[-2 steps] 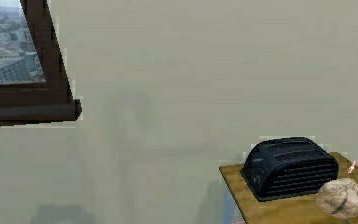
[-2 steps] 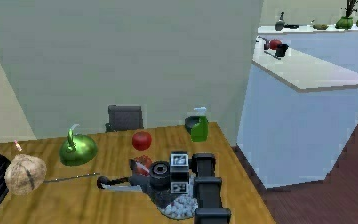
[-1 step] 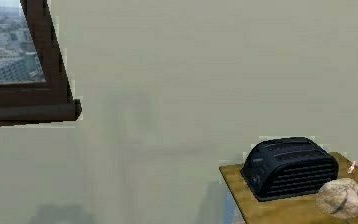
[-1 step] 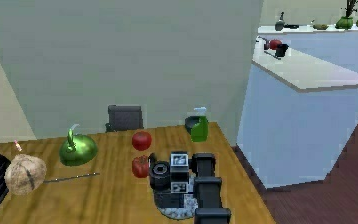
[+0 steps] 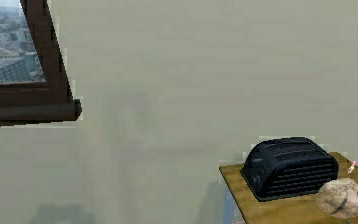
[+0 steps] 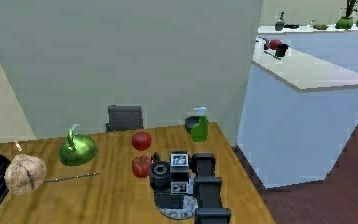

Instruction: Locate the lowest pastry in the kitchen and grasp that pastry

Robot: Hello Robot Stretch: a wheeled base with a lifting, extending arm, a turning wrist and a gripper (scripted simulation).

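Note:
A pale brown, lumpy round pastry point(image 5: 342, 197) lies near the corner of a wooden table point(image 5: 249, 200), just in front of a black toaster point(image 5: 290, 168). The arm side view has the same pastry point(image 6: 25, 175) at the left end of the table point(image 6: 107, 195). My arm point(image 6: 213, 198) rises from the bottom edge over the table. The gripper point(image 6: 155, 174) sits left of the white marker squares point(image 6: 179, 160), well to the right of the pastry. A small red round thing point(image 6: 140, 167) lies on the table right at the fingers. I cannot tell whether the gripper holds anything.
On the table are a green rounded vegetable point(image 6: 77, 150), a red apple point(image 6: 141, 140), a green bottle point(image 6: 198, 124) and a thin utensil point(image 6: 72, 178). A dark chair back point(image 6: 124, 117) stands behind. A white counter point(image 6: 307, 75) stands to the right, a window point(image 5: 22, 50) on the wall.

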